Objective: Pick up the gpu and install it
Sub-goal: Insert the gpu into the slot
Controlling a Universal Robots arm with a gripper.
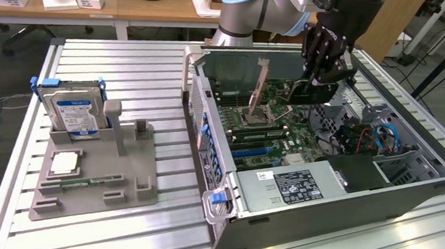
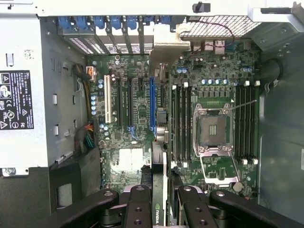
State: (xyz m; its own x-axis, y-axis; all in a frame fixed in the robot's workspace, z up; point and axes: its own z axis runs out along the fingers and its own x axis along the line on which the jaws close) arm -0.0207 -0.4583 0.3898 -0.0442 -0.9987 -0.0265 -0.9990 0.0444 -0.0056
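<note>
The gpu (image 1: 313, 93), a dark flat card, hangs on edge inside the open computer case (image 1: 206, 129), above the motherboard (image 1: 262, 124). My gripper (image 1: 322, 78) is shut on its upper edge. In the wrist view the gpu (image 2: 158, 210) runs edge-on away from the camera, clamped between my black fingers (image 2: 139, 205), with my gripper (image 2: 164, 202) astride it. Its line lies just beside the long blue slot (image 2: 152, 102) on the motherboard (image 2: 213, 80). The card's lower edge is apart from the board.
A grey fixture (image 1: 129, 174) on the table at the exterior view's left holds an upright hard drive (image 1: 73, 111), a CPU chip (image 1: 64, 162) and a memory stick (image 1: 87, 181). Inside the case sit the power supply (image 1: 297, 185), the CPU socket (image 2: 214, 128) and cables (image 1: 378, 138).
</note>
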